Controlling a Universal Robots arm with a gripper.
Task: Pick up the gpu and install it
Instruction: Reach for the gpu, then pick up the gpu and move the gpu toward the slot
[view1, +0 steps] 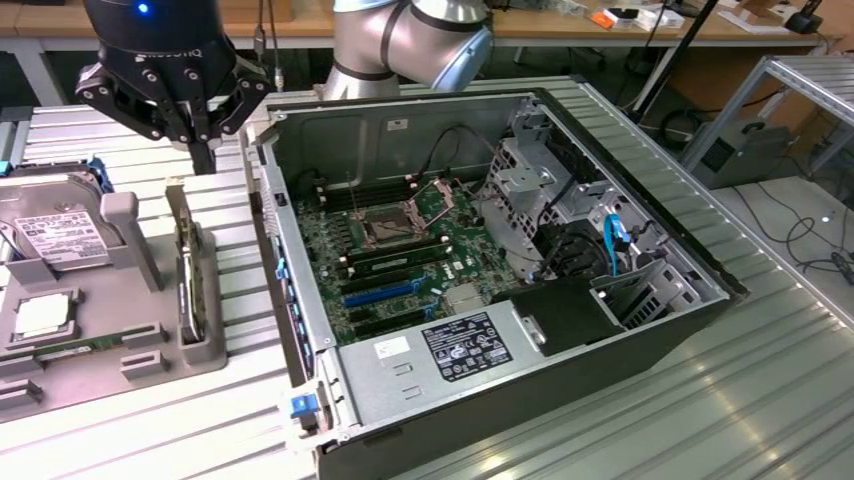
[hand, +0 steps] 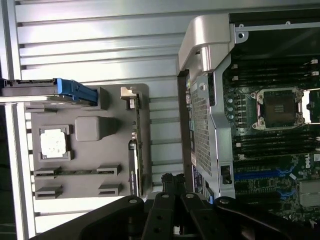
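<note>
GPU (view1: 188, 285) is a thin dark card with a tan edge, standing on its long edge in 1 slot of the gray holder (view1: 140, 320) (the boxy hard drive (view1: 60, 240) sits in the same holder, on the card's far side from the case). Its long axis runs level, leading away from below the gripper (view1: 203, 165), with 1 end near the fingertips. The gripper hangs above that end, pointing down, its 2 fingers pressed together and holding nothing. The open computer case (view1: 400, 390) lies just beside it.
</note>
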